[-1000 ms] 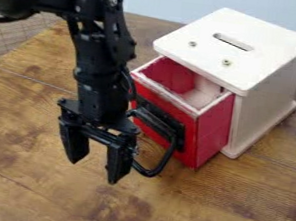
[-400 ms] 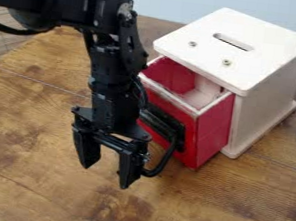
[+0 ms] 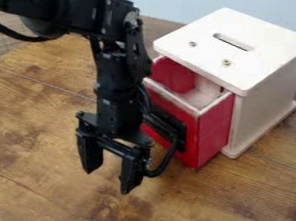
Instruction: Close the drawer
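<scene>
On a worn wooden surface, the robot's fingers hang spread and empty, tips pointing down, just beside the black loop handle of the red drawer, which juts partly out of a cream cabinet. Closing it cleanly likely calls for a flat, square push on the front panel, straight toward the cabinet, without snagging the handle.

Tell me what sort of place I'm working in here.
Probably a lab or test bench, not a home: a worn wooden table, a toy-like white cabinet with a red drawer partly open, and a plain pale wall behind.
</scene>
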Available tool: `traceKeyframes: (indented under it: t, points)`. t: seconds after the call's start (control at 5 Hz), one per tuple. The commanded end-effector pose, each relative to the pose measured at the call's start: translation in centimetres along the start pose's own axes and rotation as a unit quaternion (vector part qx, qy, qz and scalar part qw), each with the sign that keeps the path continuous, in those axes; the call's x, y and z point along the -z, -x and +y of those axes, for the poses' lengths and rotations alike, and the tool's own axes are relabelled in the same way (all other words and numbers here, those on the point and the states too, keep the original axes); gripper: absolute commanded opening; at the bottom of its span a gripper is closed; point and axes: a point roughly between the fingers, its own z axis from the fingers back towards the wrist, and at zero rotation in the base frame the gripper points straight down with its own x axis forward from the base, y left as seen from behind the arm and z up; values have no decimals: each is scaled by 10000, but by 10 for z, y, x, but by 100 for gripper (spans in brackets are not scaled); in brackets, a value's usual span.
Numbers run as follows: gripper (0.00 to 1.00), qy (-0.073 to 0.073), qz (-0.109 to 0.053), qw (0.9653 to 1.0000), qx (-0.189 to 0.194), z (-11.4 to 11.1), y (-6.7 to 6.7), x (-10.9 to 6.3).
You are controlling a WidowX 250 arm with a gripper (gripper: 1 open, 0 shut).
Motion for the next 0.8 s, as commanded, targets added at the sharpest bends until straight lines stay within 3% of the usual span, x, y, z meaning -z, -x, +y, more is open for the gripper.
traceKeyframes:
  t: [0.0,0.6]
  points:
    - [100,16,-431,9990,88,-10,-18,-17]
    - [100,-5,-508,9986,130,-14,-30,-20]
